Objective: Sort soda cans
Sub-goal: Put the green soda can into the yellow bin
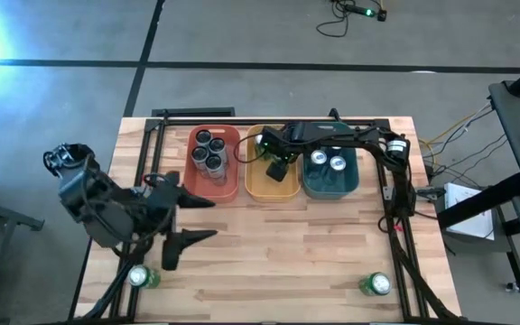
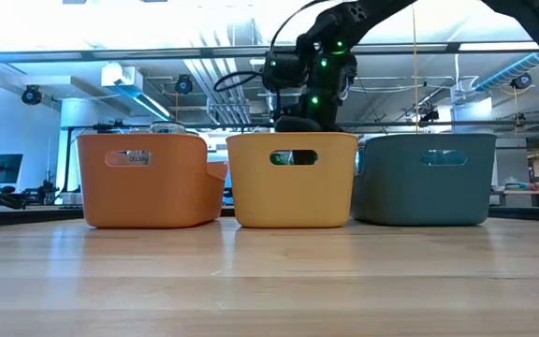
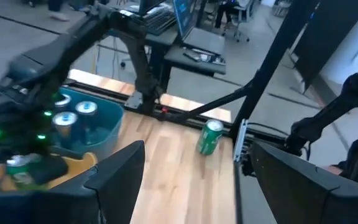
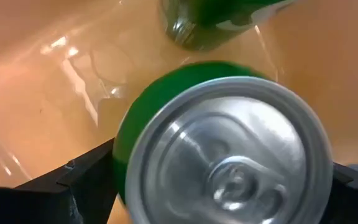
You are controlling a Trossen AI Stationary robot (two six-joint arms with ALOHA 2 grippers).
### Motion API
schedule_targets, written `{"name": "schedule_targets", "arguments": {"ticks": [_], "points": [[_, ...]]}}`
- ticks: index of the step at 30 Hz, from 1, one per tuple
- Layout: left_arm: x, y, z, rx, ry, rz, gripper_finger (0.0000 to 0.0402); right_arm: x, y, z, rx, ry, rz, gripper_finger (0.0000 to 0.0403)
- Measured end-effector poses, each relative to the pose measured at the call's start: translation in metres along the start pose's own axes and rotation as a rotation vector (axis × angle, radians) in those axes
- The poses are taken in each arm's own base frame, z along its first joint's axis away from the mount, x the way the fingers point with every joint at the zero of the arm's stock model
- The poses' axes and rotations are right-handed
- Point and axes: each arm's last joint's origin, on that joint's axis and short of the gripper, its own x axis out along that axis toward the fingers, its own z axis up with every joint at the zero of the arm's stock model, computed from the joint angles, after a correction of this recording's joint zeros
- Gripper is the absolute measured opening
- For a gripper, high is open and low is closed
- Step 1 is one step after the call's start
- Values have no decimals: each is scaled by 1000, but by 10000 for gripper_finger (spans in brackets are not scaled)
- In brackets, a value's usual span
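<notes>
My right gripper (image 1: 278, 168) reaches down into the yellow tub (image 1: 253, 185), shut on an upright green soda can (image 4: 229, 155). A second green can (image 4: 216, 18) lies on the tub's floor. The red tub (image 1: 228, 185) holds several black cans (image 1: 210, 150), and the teal tub (image 1: 350, 185) holds two pale blue cans (image 1: 329, 162). One green can (image 1: 143, 277) stands at the table's near left and another (image 1: 375, 285) at the near right. Over the table's left part, my left gripper (image 1: 199, 219) is open and holds nothing. My right gripper pinches the green can's side wall (image 4: 122, 163) just below its silver top, one finger (image 4: 82, 177) on each side. The fingers come from above, pointing down into the yellow tub. The can sits upright; I cannot tell whether its base rests on the tub's floor.
The three tubs stand side by side along the table's far half, red at the left, yellow in the middle, teal at the right. The wooden table (image 1: 278, 262) in front of them is bare except for the two green cans near its front corners.
</notes>
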Motion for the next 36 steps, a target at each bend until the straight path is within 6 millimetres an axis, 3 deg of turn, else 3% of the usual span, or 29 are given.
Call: {"name": "schedule_targets", "arguments": {"ticks": [3, 6, 13, 18, 21, 25, 29, 36], "points": [[-10, 5, 6, 34, 40, 19, 278, -4, 0, 2, 2, -18, 1, 359], [-14, 10, -8, 10, 150, 83, 278, -23, 1, 4, -6, -47, 7, 367], [-19, 16, -69, -123, 496, 253, 278, -107, 21, -11, -20, -259, -11, 368], [-17, 12, -112, -138, 774, 270, 280, -165, 53, -40, -4, -418, 44, 368], [-18, 4, -143, -70, 1006, 250, 287, -185, 76, -58, -27, -492, 43, 368], [-28, -4, -169, 12, 1157, 218, 296, -196, 104, -77, -44, -546, 28, 368], [-38, -3, -178, 13, 1192, 217, 312, -195, 123, -88, -25, -556, 37, 368], [-53, -5, -203, 138, 1222, 166, 341, -185, 140, -92, -19, -531, 42, 368]]}}
